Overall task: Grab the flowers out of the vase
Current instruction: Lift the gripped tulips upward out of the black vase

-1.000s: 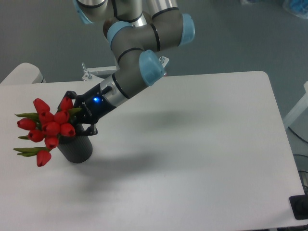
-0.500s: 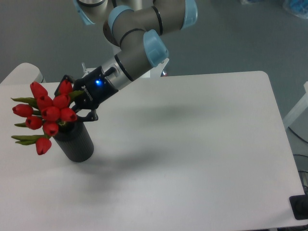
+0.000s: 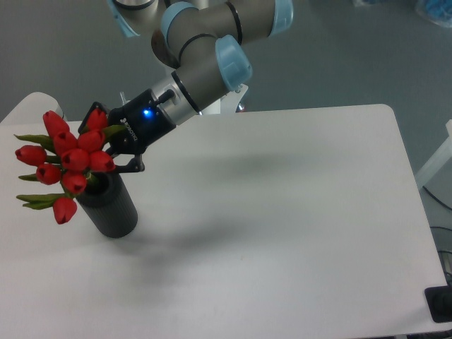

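The flowers [image 3: 65,164], a bunch of red tulip buds with green leaves, lean out to the left above the mouth of the vase [image 3: 109,206], a matte black tube standing at the left of the white table [image 3: 282,233]. The buds partly hide the vase's mouth and hide the stems. My gripper [image 3: 106,150] reaches in from the upper right and is shut on the bunch just behind the buds, above the vase's top. A blue light glows on the gripper's body.
The arm [image 3: 205,49] slants down from the top centre towards the left. A metal bracket [image 3: 131,106] sits at the table's far edge behind the gripper. A black object [image 3: 441,304] sits off the table's front right corner.
My gripper has moved up and to the left with the flowers in it. More of the vase shows below the buds now. The vase has stayed in place.
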You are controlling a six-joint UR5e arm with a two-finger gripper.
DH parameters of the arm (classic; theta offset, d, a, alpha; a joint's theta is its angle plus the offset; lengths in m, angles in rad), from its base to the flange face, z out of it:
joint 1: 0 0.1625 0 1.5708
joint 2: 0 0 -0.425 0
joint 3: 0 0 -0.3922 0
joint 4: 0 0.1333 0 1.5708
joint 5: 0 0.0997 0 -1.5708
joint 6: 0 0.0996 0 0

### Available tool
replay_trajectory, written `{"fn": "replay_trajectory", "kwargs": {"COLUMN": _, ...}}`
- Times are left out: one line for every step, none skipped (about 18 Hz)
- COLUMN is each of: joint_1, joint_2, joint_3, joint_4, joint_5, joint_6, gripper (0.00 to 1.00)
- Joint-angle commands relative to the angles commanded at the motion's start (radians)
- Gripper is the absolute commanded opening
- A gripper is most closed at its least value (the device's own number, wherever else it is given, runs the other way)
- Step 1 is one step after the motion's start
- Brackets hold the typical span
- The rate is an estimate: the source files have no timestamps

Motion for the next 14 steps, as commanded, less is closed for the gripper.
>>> {"fn": "replay_trajectory", "kwargs": {"joint_1": 0.009, "joint_2": 0.008, "joint_3": 0.003, "joint_4": 0.000, "joint_5": -0.009, "joint_6": 0.000, "gripper": 0.10}}
{"fn": "replay_trajectory", "kwargs": {"joint_1": 0.020, "joint_2": 0.011, "joint_3": 0.003, "joint_4": 0.000, "joint_5": -0.020, "joint_6": 0.000, "gripper": 0.10}}
{"fn": "replay_trajectory", "kwargs": {"joint_1": 0.026, "joint_2": 0.012, "joint_3": 0.005, "joint_4": 0.000, "joint_5": -0.035, "joint_6": -0.005, "gripper": 0.10}}
{"fn": "replay_trajectory", "kwargs": {"joint_1": 0.029, "joint_2": 0.014, "joint_3": 0.005, "joint_4": 0.000, "joint_5": -0.046, "joint_6": -0.009, "gripper": 0.10}}
{"fn": "replay_trajectory", "kwargs": {"joint_1": 0.031, "joint_2": 0.014, "joint_3": 0.005, "joint_4": 0.000, "joint_5": -0.051, "joint_6": -0.009, "gripper": 0.10}}
{"fn": "replay_trajectory", "kwargs": {"joint_1": 0.035, "joint_2": 0.014, "joint_3": 0.009, "joint_4": 0.000, "joint_5": -0.054, "joint_6": -0.012, "gripper": 0.10}}
{"fn": "replay_trajectory", "kwargs": {"joint_1": 0.037, "joint_2": 0.012, "joint_3": 0.015, "joint_4": 0.000, "joint_5": -0.062, "joint_6": -0.015, "gripper": 0.10}}
{"fn": "replay_trajectory", "kwargs": {"joint_1": 0.040, "joint_2": 0.012, "joint_3": 0.018, "joint_4": 0.000, "joint_5": -0.071, "joint_6": -0.023, "gripper": 0.10}}
{"fn": "replay_trajectory", "kwargs": {"joint_1": 0.048, "joint_2": 0.012, "joint_3": 0.023, "joint_4": 0.000, "joint_5": -0.080, "joint_6": -0.031, "gripper": 0.10}}
{"fn": "replay_trajectory", "kwargs": {"joint_1": 0.054, "joint_2": 0.012, "joint_3": 0.028, "joint_4": 0.000, "joint_5": -0.091, "joint_6": -0.038, "gripper": 0.10}}
{"fn": "replay_trajectory", "kwargs": {"joint_1": 0.058, "joint_2": 0.012, "joint_3": 0.032, "joint_4": 0.000, "joint_5": -0.103, "joint_6": -0.047, "gripper": 0.10}}
{"fn": "replay_trajectory", "kwargs": {"joint_1": 0.068, "joint_2": 0.012, "joint_3": 0.034, "joint_4": 0.000, "joint_5": -0.117, "joint_6": -0.055, "gripper": 0.10}}
{"fn": "replay_trajectory", "kwargs": {"joint_1": 0.074, "joint_2": 0.012, "joint_3": 0.037, "joint_4": 0.000, "joint_5": -0.129, "joint_6": -0.060, "gripper": 0.10}}
{"fn": "replay_trajectory", "kwargs": {"joint_1": 0.078, "joint_2": 0.012, "joint_3": 0.041, "joint_4": 0.000, "joint_5": -0.141, "joint_6": -0.064, "gripper": 0.10}}
